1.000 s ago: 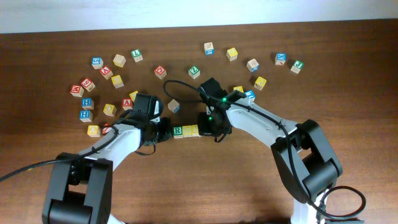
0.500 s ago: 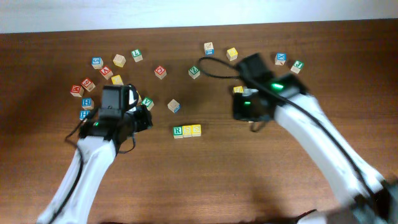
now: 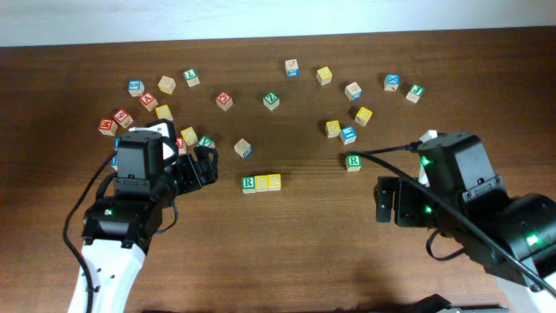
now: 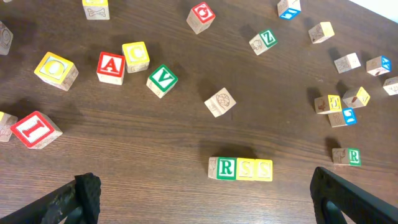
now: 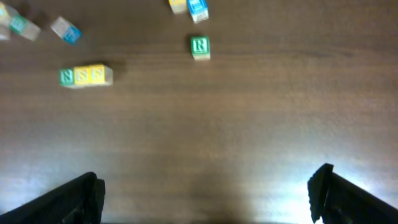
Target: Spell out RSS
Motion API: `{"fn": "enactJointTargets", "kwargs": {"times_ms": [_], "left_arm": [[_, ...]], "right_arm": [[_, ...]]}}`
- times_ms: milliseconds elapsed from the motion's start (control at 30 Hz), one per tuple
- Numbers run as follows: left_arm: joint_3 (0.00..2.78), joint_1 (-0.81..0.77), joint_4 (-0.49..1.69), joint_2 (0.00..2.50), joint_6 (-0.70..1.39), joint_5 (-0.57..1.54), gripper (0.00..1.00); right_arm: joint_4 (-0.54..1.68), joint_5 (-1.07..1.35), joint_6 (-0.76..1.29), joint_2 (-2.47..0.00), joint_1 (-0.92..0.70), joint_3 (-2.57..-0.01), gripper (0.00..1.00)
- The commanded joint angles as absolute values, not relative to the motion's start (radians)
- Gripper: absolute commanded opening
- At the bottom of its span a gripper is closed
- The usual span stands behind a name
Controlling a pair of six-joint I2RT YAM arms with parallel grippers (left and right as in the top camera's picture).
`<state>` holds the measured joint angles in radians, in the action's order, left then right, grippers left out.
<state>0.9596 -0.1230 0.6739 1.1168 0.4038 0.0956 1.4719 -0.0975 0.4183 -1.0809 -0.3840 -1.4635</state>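
Left fingers (image 3: 208,165) and right fingers (image 3: 383,200) gape empty; RSS row (image 3: 261,183) lies mid-frame between them, axis left-right, nearer left.

The left pincer (image 3: 198,167) and right pincer (image 3: 383,200) both gape wide, facing inward.

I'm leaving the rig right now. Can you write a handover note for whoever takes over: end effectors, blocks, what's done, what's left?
Open and empty: left end effector, right end effector, both clear of the blocks.
The R block, S block and second S block sit touching in a row on the table, reading RSS.
Done: the word is spelled.
Left: nothing visible. The spare R block lies apart and isn't needed.
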Motion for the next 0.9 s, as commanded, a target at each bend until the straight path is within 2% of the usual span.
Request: {"fn": "enactJointTargets", "kwargs": {"times_ms": [0, 433, 867], "left_arm": [[0.97, -0.121, 0.675, 1.115, 0.388, 0.081, 0.99], [0.97, -0.121, 0.675, 1.115, 0.388, 0.081, 0.99], [0.97, -0.121, 0.675, 1.115, 0.388, 0.081, 0.99]], "right_arm": [[1.494, -0.117, 0.419, -1.085, -0.386, -1.476, 0.98], [1.497, -0.11, 0.419, -1.201, -0.386, -1.476, 0.98], [1.497, -0.122, 0.419, -1.195, -0.386, -1.476, 0.98]]}}
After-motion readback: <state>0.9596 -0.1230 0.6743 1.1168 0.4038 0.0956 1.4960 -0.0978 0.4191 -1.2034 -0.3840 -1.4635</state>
